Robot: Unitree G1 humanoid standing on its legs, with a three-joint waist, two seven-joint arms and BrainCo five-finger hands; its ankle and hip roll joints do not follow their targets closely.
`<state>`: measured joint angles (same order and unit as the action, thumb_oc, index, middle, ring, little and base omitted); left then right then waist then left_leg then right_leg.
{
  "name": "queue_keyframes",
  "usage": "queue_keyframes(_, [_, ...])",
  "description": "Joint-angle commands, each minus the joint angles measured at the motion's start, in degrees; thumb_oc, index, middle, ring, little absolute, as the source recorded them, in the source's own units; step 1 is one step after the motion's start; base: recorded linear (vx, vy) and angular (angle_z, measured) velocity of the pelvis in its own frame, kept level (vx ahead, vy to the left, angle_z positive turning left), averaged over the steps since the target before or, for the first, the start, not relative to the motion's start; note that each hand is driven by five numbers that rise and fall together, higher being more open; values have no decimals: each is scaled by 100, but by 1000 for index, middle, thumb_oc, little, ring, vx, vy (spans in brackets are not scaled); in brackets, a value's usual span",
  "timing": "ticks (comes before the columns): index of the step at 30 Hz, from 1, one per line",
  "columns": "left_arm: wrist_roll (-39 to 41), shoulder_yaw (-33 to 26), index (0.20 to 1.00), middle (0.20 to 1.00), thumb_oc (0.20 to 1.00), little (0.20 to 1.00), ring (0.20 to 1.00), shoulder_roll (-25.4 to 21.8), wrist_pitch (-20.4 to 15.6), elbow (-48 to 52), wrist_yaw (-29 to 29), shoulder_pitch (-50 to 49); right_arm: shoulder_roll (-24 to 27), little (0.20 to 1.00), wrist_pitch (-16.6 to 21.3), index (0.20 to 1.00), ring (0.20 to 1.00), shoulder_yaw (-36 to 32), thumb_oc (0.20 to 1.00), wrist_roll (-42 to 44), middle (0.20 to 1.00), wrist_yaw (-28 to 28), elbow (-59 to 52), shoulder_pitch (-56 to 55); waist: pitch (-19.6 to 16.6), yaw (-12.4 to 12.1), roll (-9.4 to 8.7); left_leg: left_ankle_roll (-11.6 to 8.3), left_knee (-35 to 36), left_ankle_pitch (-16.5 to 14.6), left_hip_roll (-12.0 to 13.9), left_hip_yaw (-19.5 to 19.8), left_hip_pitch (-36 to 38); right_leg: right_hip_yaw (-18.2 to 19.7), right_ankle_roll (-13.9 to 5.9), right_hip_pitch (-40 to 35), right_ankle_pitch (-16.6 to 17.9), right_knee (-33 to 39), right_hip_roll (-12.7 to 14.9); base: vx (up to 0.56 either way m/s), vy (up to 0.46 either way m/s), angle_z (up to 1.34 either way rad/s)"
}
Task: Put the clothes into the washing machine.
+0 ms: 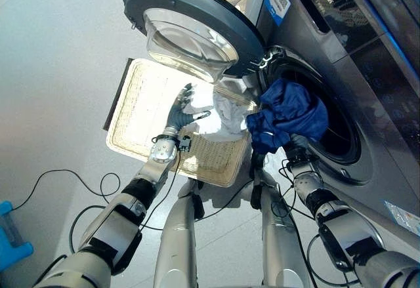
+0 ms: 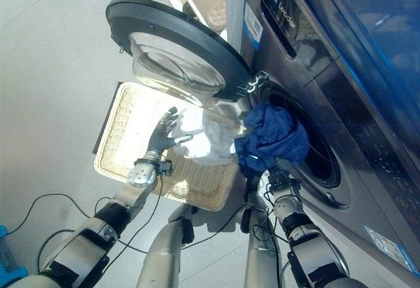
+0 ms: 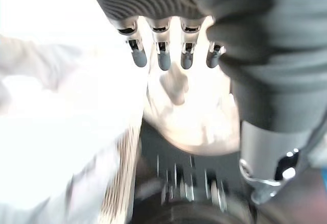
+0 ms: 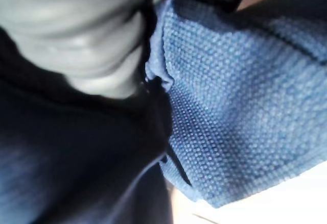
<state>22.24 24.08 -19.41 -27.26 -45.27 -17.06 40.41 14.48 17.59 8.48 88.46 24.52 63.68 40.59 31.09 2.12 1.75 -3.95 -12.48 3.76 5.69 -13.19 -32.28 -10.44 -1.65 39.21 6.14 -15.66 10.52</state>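
Observation:
A dark blue knitted garment (image 1: 289,114) is bunched at the mouth of the washing machine drum (image 1: 344,137), partly inside it. It is gripped in my right hand (image 1: 296,149), which reaches up from below, and in the right wrist view the blue cloth (image 4: 245,106) lies right against the hand. A white garment (image 1: 226,114) lies at the right end of the wicker basket (image 1: 134,121), beside the drum. My left hand (image 1: 180,112) hovers over the basket just left of the white cloth, open, its fingers (image 3: 163,58) straight and holding nothing.
The round washer door (image 1: 197,19) stands open above the basket, close over my left hand. The grey machine front (image 1: 367,52) takes up the right side. Pale floor lies to the left, with a blue object (image 1: 10,239) at its edge.

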Motion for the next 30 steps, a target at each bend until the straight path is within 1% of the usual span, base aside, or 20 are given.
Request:
queue_keyframes(1, [366,-377,1000,1000,1000,1000,1000,332,-253,17,-701,55,74,200,-193,200,200,-251,200,1583,200,563,-263,188,-130,-6,374,-165,-236,-295,-354,-202,-220,-400,-456,-49,-636,-543,-161,19,-16,-7])
queue_keyframes(4, [374,-510,1000,1000,1000,1000,1000,406,-217,-72,-998,18,-60,200,-362,200,200,-605,200,2454,200,585,-366,244,-130,-13,378,-167,-271,-311,-360,-174,-258,-417,-468,-26,-638,-580,-130,12,-16,-3])
queue_keyframes(5, [340,-513,1000,1000,1000,1000,1000,409,-215,-79,-1027,19,-127,200,-346,200,200,-735,200,2454,200,508,-443,264,-130,-18,380,-166,-277,-316,-359,-170,-267,-422,-472,-19,-637,-588,-123,18,-49,-1])
queue_keyframes(6, [303,-490,1000,1000,1000,1000,1000,407,-197,-74,-1030,20,-233,200,-220,200,200,-1010,200,2454,200,285,-613,350,-130,-29,385,-162,-284,-328,-364,-166,-281,-441,-479,-10,-621,-589,-109,13,-43,0])
queue_keyframes(7, [303,-481,1000,1000,1000,1000,1000,403,-193,-71,-1027,22,-244,200,-205,200,200,-1036,200,2454,200,269,-642,358,-130,-33,384,-162,-286,-330,-364,-165,-285,-444,-481,-7,-617,-589,-108,12,-47,0])
queue_keyframes(9, [308,-433,1000,1000,1000,1000,1000,380,-179,-55,-985,33,-309,200,32,200,200,-1251,200,2454,200,11,-820,472,-130,-55,386,-156,-297,-343,-366,-161,-319,-475,-496,21,-595,-595,-84,-3,-37,1])
queue_keyframes(11, [324,-395,1000,1000,1000,1000,1000,365,-171,-28,-956,60,-298,200,102,200,200,-1356,200,2454,200,-106,-853,587,-130,-68,395,-142,-298,-307,-370,-155,-388,-493,-485,83,-529,-579,-69,-13,-18,1])
queue_keyframes(12, [329,-352,1000,1000,1000,1000,1000,364,-170,-13,-922,44,-278,200,164,200,200,-1393,200,2454,200,-188,-840,636,-130,-85,399,-149,-325,-360,-375,-146,-363,-508,-500,53,-563,-602,-54,0,0,0])
queue_keyframes(14, [372,-260,1000,1000,1000,1000,1000,322,-171,75,-823,44,-121,200,356,200,200,-1519,200,2454,200,-474,-808,824,-130,-127,426,-143,-349,-383,-391,-126,-385,-540,-506,68,-543,-614,-20,0,0,0])
queue_keyframes(18, [508,-155,1000,1000,1000,1000,1000,262,-161,182,-714,64,90,200,566,200,200,-1687,200,2454,200,-692,-683,1041,-130,-181,451,-125,-357,-367,-400,-114,-442,-580,-506,116,-478,-610,18,-1,-5,1])
queue_keyframes(20, [550,-63,1000,1000,1000,1000,1000,231,-83,348,-652,37,257,200,854,200,200,-1774,200,2454,200,-787,-699,1168,-130,-223,474,-133,-381,-424,-415,-92,-429,-599,-533,96,-502,-632,49,3,-19,6])
queue_keyframes(21, [550,-63,1000,1000,1000,1000,1000,231,-83,348,-652,37,257,200,854,200,200,-1774,200,2454,200,-787,-699,1168,-130,-223,474,-133,-381,-424,-415,-92,-429,-599,-533,96,-502,-632,49,0,-16,4])
queue_keyframes(22, [546,2,1000,1000,1000,1000,1000,165,-48,491,-583,14,417,200,1252,200,200,-1860,200,2454,200,-871,-776,1306,-130,-252,497,-124,-385,-401,-427,-73,-458,-617,-524,121,-456,-625,66,0,0,0])
queue_keyframes(23, [550,37,1000,1000,1000,1000,1000,137,-42,539,-564,-7,483,200,1428,200,200,-1896,200,2454,200,-919,-829,1346,-130,-256,503,-121,-390,-408,-429,-70,-460,-622,-526,121,-457,-631,73,0,0,0])
queue_keyframes(24, [587,109,1000,1000,1000,1000,1000,77,24,654,-553,-52,579,200,1755,200,200,-1973,200,2454,200,-996,-920,1393,-130,-272,514,-126,-409,-472,-432,-59,-414,-626,-548,77,-511,-661,87,0,0,0])
queue_keyframes(25, [598,114,1000,1000,1000,1000,1000,59,36,680,-551,-41,599,200,1844,200,200,-1993,200,2454,200,-1012,-956,1427,-130,-275,515,-113,-401,-431,-433,-62,-454,-633,-531,112,-468,-643,87,19,-16,4])
queue_keyframes(26, [650,161,1000,1000,1000,1000,1000,12,109,781,-556,-75,688,200,2276,200,200,-2051,200,2454,200,-1168,-1053,1505,-130,-293,518,-113,-425,-482,-432,-53,-422,-636,-550,88,-504,-684,98,-18,-12,3])
queue_keyframes(27, [662,163,1000,1000,1000,1000,1000,-2,119,803,-560,-67,708,200,2396,200,200,-2065,200,2454,200,-1212,-1086,1541,-130,-296,518,-102,-419,-446,-431,-58,-457,-645,-535,119,-466,-671,100,0,0,0])
queue_keyframes(29, [705,199,1000,1000,1000,1000,1000,-58,163,906,-574,-129,843,200,2868,200,200,-2176,200,2454,200,-1416,-1174,1621,-130,-310,507,-107,-439,-506,-417,-52,-421,-646,-561,94,-503,-710,113,0,0,0])
queue_keyframes(30, [716,189,1000,1000,1000,1000,1000,-81,174,937,-562,-127,895,200,3045,200,200,-2206,200,2454,200,-1502,-1191,1670,-130,-314,503,-91,-435,-461,-414,-55,-472,-654,-540,137,-451,-694,115,0,0,0])
